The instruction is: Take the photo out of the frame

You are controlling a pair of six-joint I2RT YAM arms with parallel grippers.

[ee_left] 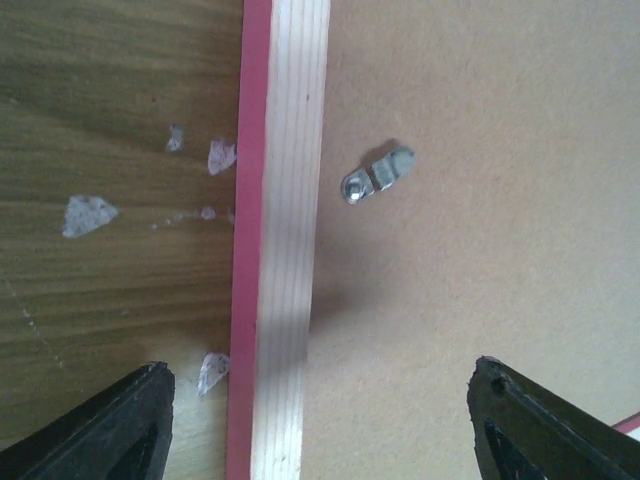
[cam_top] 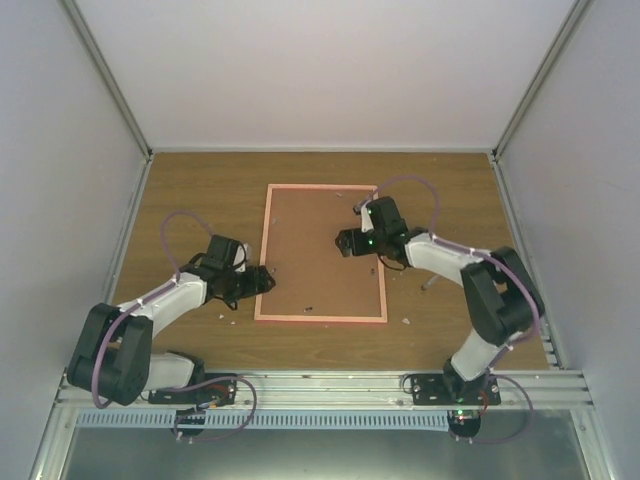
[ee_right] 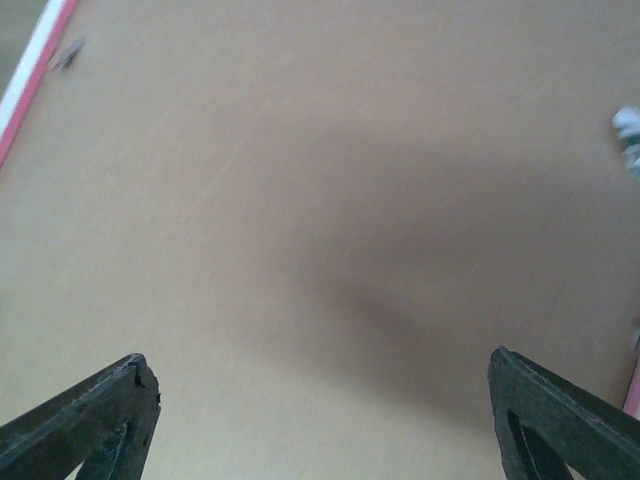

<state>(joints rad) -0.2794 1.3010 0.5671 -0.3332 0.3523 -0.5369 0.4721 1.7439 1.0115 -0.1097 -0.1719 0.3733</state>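
Several metal clips (ee_left: 377,174) on frame (ee_left: 290,200) back

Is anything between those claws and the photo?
Yes. The frame lies back up; its brown backing board covers the whole opening, so no photo shows. A metal clip sits on it by the rail.

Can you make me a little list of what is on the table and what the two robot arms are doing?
table: brown wood
frame: pink-red, lying flat and face down
brown board: fills the frame's back, facing up
clips: small metal tabs on the brown board, beside the frame's edges
photo: not visible
left gripper: jaws open, one on each side of the frame's left edge, holding nothing
right gripper: jaws open above the brown board, holding nothing
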